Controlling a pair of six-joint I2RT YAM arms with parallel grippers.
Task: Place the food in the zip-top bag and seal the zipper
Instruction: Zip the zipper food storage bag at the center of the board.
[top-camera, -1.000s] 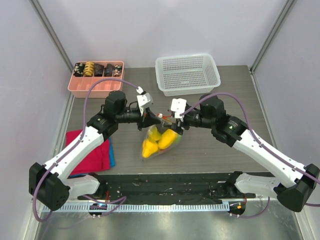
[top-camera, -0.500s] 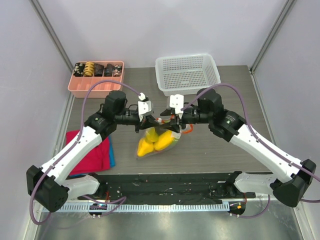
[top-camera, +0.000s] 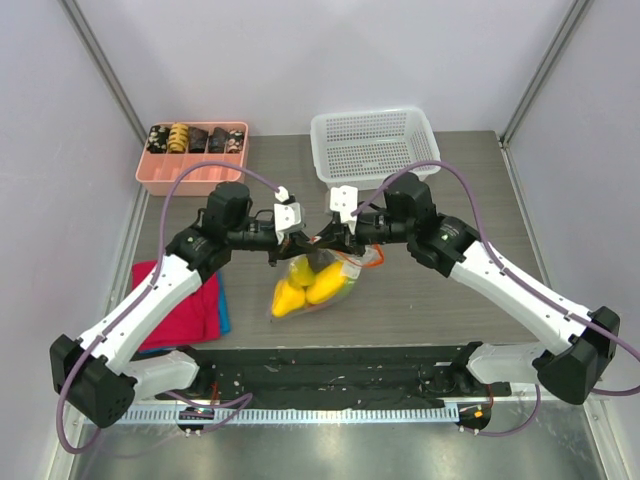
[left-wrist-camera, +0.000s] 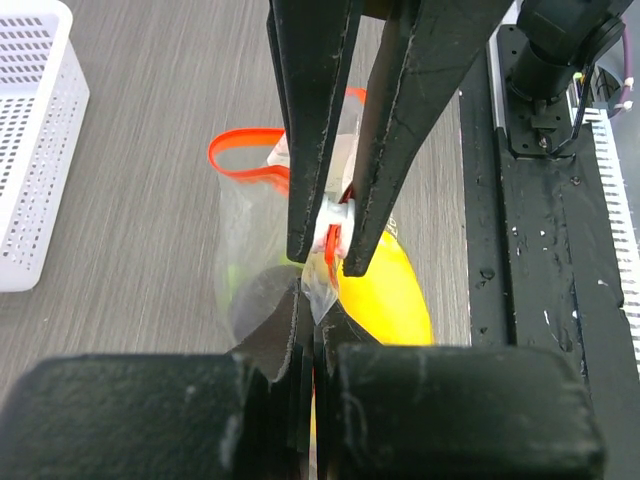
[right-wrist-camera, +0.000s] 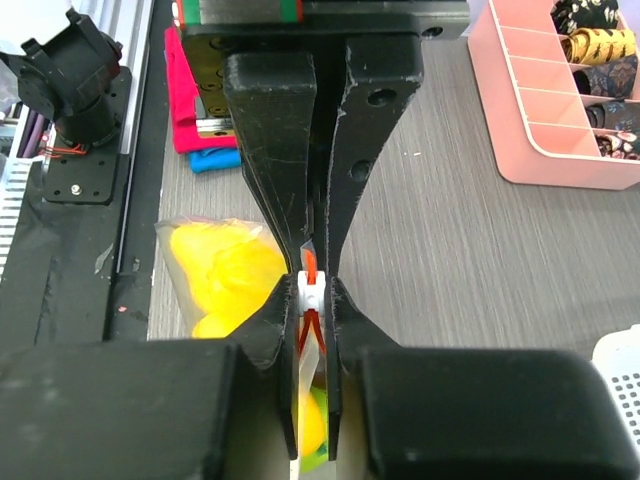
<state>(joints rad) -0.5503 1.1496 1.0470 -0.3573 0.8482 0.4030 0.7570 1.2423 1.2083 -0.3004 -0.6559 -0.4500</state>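
The zip-top bag (top-camera: 312, 282) hangs between both grippers, just above the table, with yellow lemons (top-camera: 305, 285) and a green fruit (top-camera: 350, 281) inside. My left gripper (top-camera: 303, 240) is shut on the bag's top edge at one end; in the left wrist view the left gripper (left-wrist-camera: 318, 305) pinches clear film beside a lemon (left-wrist-camera: 392, 292). Tip to tip against it, my right gripper (top-camera: 323, 240) is shut on the zipper. In the right wrist view the right gripper (right-wrist-camera: 313, 290) squeezes the white slider on the orange-red zipper (right-wrist-camera: 311, 263). A loose loop of zipper (left-wrist-camera: 243, 162) curls beyond.
A white mesh basket (top-camera: 375, 147) stands at the back right. A pink divided tray (top-camera: 190, 160) with rolled-up patterned cloths is at the back left. A red-pink folded cloth (top-camera: 190, 305) lies by the left arm. The black base rail (top-camera: 330, 370) runs along the near edge.
My right gripper moved left until it met the left gripper and closed on the zipper. The bag shifted slightly left with the left gripper holding on.
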